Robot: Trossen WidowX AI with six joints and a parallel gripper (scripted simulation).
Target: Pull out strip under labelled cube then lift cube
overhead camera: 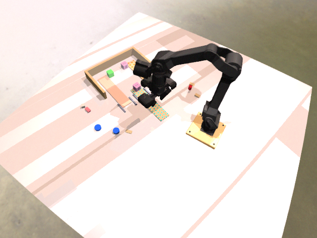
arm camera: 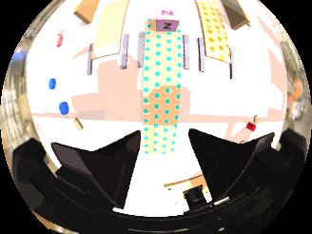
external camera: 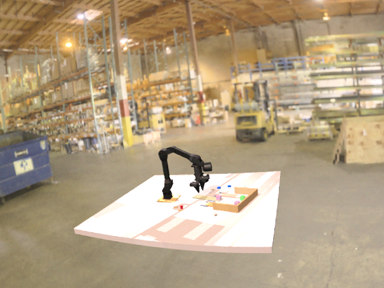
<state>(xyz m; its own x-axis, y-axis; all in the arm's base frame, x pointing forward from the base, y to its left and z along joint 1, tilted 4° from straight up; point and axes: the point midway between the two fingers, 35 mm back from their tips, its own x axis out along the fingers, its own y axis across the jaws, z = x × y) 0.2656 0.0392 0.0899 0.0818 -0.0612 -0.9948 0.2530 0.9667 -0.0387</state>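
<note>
A pink cube marked N (overhead camera: 136, 86) (external camera: 217, 196) (arm camera: 166, 20) sits at the far end of the teal-dotted strip (overhead camera: 159, 111) (external camera: 203, 197) (arm camera: 162, 71). This strip lies flat, passes between two grey rails and reaches well out toward the arm's base. My gripper (overhead camera: 157, 101) (external camera: 200, 190) (arm camera: 165, 132) is open with nothing between its fingers. It is above the table over the strip's near part, its fingertips on either side of the strip in the wrist view. A plain orange-tan strip (overhead camera: 114, 90) (arm camera: 109, 29) and an orange-dotted strip (overhead camera: 131, 64) (arm camera: 214, 29) lie on either side.
A low wooden wall (overhead camera: 110, 59) (external camera: 226, 207) encloses the back and sides. Another pink cube (overhead camera: 124, 65) and a green cube (overhead camera: 110, 73) (external camera: 242, 197) are inside it. Grey rails (overhead camera: 132, 100) (arm camera: 141, 49) flank the strips. Two blue discs (overhead camera: 98, 127) (overhead camera: 116, 130) and a red piece (overhead camera: 190, 87) (arm camera: 251, 126) lie outside.
</note>
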